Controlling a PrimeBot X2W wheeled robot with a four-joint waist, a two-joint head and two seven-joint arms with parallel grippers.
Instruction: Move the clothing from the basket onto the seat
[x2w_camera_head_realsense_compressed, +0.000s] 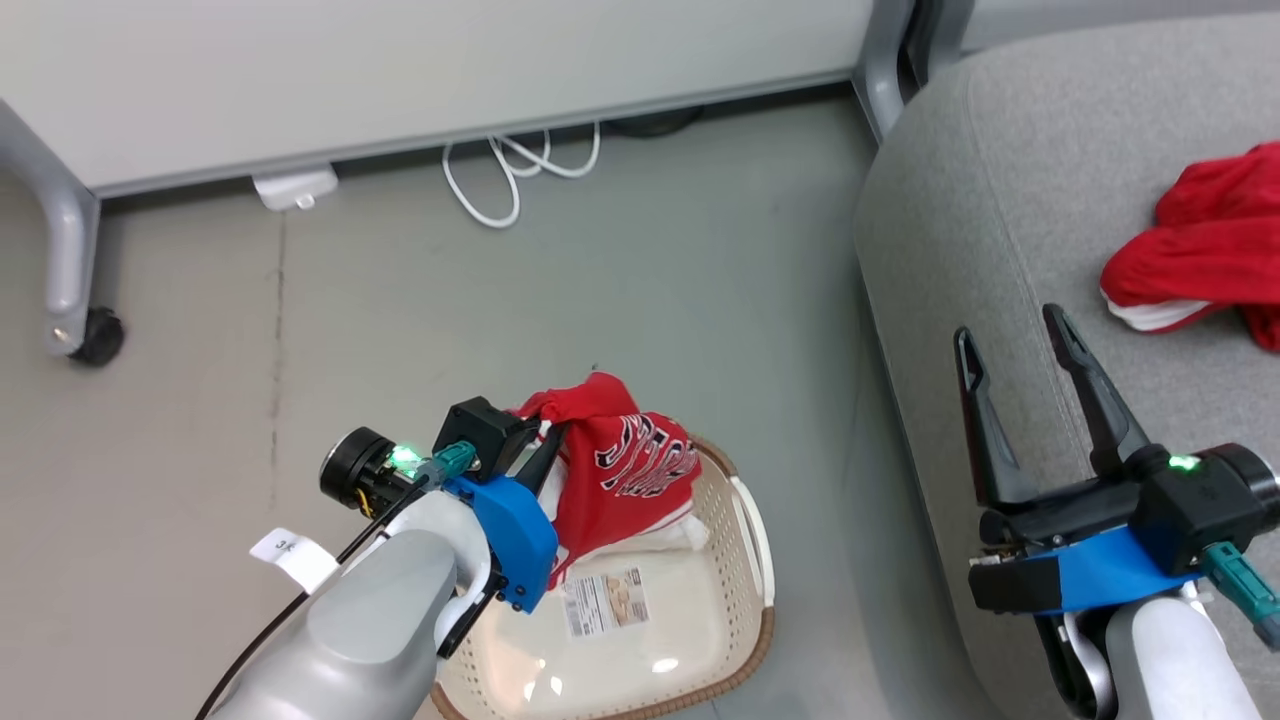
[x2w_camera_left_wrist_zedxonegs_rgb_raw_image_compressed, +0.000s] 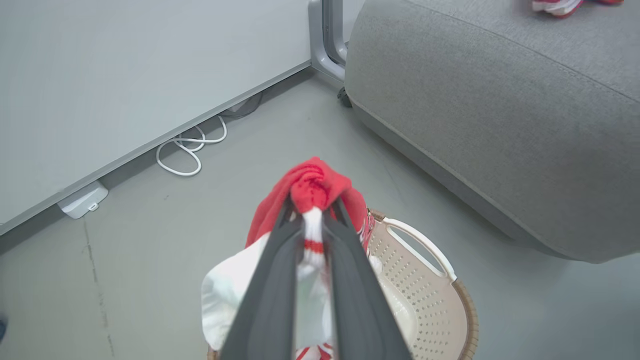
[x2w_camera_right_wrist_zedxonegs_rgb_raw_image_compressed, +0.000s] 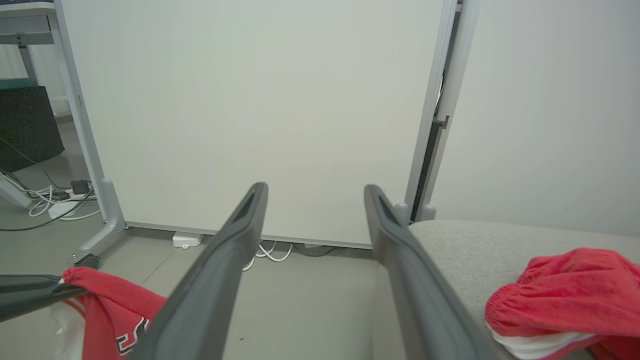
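Ok so starting on the left: the left gripper (x2w_camera_head_realsense_compressed: 545, 435) is over the basket (x2w_camera_head_realsense_compressed: 748, 560) with its fingers pressed together on a bunched-up bit of the jersey (x2w_camera_head_realsense_compressed: 630, 470). The wrist view shows red fabric bulging out past the tips, with white fabric squeezed between the fingers. The jersey hangs from that pinch, and its lower part drapes down into the basket, so it isn't fully clear of the rim. I can't tell if the white stuff underneath is part of the jersey or a separate piece.

The seat (x2w_camera_head_realsense_compressed: 1000, 200) is off to the right, with a strip of bare floor between it and the basket. The right gripper (x2w_camera_head_realsense_compressed: 1005, 325) hangs over the seat's near edge, fingers spread and holding nothing. Further right, another red garment (x2w_camera_head_realsense_compressed: 1210, 240) already lies on the seat.

What I'd worry about:
- The grip is only on a small wad of thin fabric. A quick swing could let it slide out, and it'd land on the floor in that gap.
- The dangling end could catch the rim or a handle and tip or drag the basket along.
- The right gripper sits pretty much in the path to the seat, so the arms or the hanging cloth could tangle with it unless the drop happens further up.
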